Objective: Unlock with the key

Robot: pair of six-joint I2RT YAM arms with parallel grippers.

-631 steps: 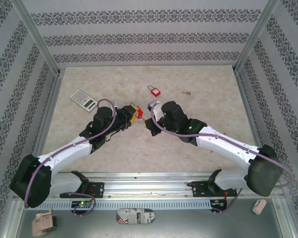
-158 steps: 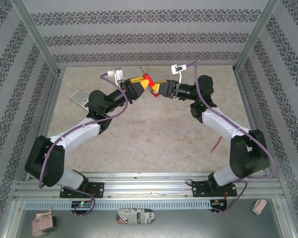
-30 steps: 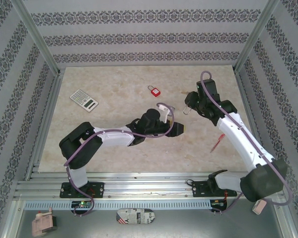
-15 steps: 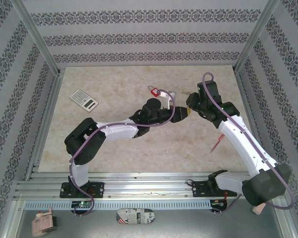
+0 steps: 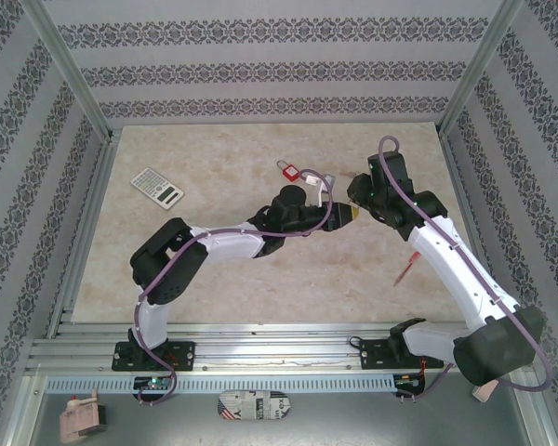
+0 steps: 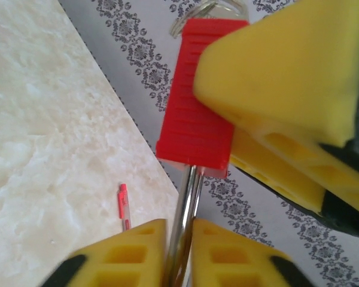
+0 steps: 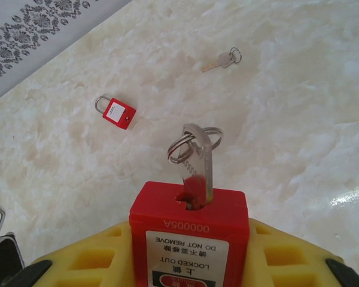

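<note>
Firmly the right gripper [image 7: 188, 254] clamps the padlock [image 7: 188, 209], its key [image 7: 200, 164] pointing to 12 o'clock; left gripper [image 6: 178, 242] pinches the shackle [image 6: 188, 191].

Red padlock [image 6: 197, 101] body of matt ribbed plastic, its shackle [image 6: 184, 233] polished steel between the left end effector's [image 6: 179, 257] matt yellow cellular pads [image 6: 131, 254], bright metal key [image 7: 198, 161] above the right end effector [image 7: 188, 263], counter [image 7: 287, 89] smooth, pale, marble-look, softly sheened
</note>
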